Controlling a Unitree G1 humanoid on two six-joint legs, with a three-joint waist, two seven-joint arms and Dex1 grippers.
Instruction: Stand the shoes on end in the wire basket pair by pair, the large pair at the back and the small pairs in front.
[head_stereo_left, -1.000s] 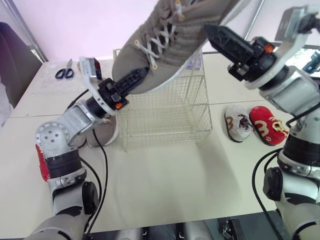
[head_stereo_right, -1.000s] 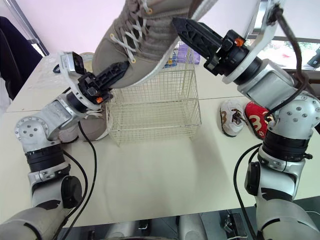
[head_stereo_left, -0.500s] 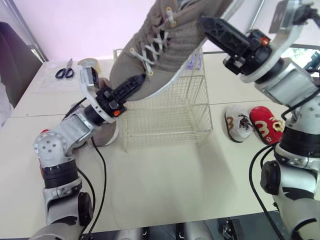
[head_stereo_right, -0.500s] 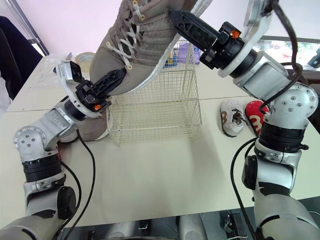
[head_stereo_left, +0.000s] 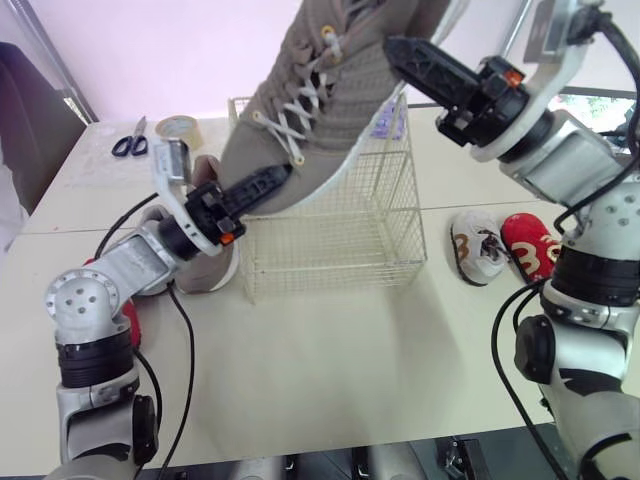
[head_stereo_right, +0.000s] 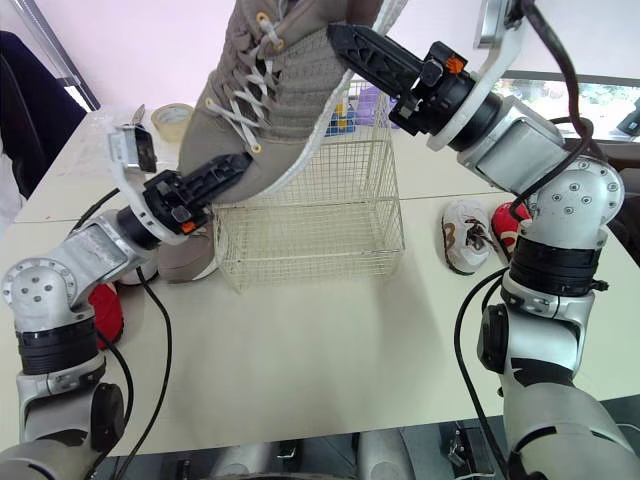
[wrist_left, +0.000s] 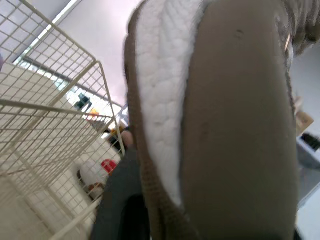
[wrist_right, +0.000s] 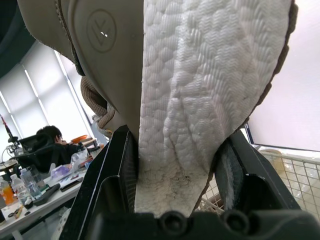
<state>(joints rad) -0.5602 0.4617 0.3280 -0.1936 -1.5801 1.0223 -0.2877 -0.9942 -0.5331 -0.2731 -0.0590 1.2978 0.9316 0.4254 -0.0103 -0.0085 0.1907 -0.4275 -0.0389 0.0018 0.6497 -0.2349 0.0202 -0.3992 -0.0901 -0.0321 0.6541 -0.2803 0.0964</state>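
Note:
A large grey-brown sneaker (head_stereo_left: 330, 110) with white laces and a white sole hangs tilted above the cream wire basket (head_stereo_left: 340, 240), toe down toward the left. My left gripper (head_stereo_left: 255, 185) is shut on its toe; one finger (wrist_left: 117, 200) lies beside the sole (wrist_left: 160, 100). My right gripper (head_stereo_left: 420, 60) is shut on the heel end, and its fingers (wrist_right: 105, 190) clamp the white sole (wrist_right: 200, 100) from both sides. The matching large shoe (head_stereo_left: 205, 270) lies on the table left of the basket, partly hidden behind my left arm.
A small white-and-brown shoe (head_stereo_left: 478, 248) and a small red shoe (head_stereo_left: 533, 250) lie right of the basket. Another red shoe (head_stereo_left: 125, 320) sits by my left elbow. Scissors (head_stereo_left: 128, 142) and a tape roll (head_stereo_left: 180, 128) lie at the back left.
Both grippers have tipped the sneaker steeper, the heel rising and the toe staying low over the basket's left side. My left arm has swung outward to the left.

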